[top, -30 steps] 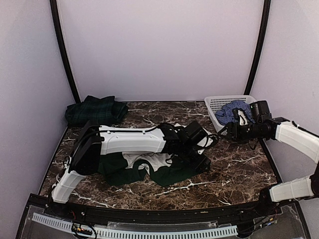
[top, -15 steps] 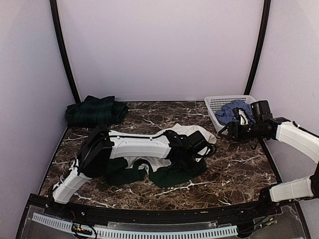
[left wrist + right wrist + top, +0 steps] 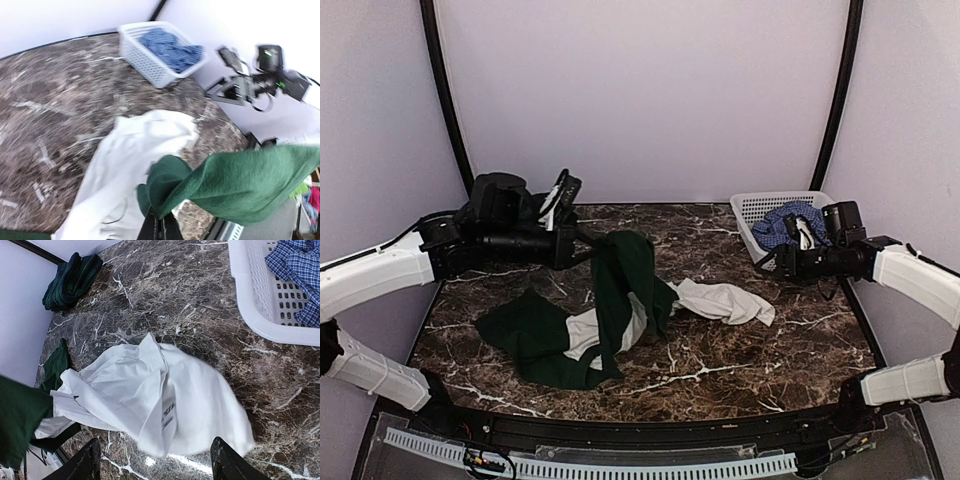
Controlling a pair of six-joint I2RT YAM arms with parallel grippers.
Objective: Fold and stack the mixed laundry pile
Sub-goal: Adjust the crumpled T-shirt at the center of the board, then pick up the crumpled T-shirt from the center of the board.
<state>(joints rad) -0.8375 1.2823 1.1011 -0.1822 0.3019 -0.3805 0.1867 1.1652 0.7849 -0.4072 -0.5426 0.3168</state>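
Left tool (image 3: 160, 226) is pinched shut on a dark green fold of the white-and-dark-green soft garment (image 3: 610, 320). A second ago that arm lay low across the cloth, reaching toward 3 o'clock. Now it has swung up and back to about 10 o'clock, and the green fold rises in a peak behind it. The dark green plaid garment (image 3: 70, 282) lies folded at 11 o'clock, well apart from the work. The rest of your garment sprawls over the middle of the dark brown marble table (image 3: 800, 340), with its white part trailing toward 3 o'clock. I judge that you are shaking it open, not folding yet, so the task is at an early stage.

At 2 o'clock the blue-and-white small-check shirt (image 3: 785, 225) lies bunched in the white plastic lattice basket (image 3: 760, 203), not yet taken out. Your right tool (image 3: 775, 262) has not moved; it hangs wide and empty beside the basket, above the white cloth.
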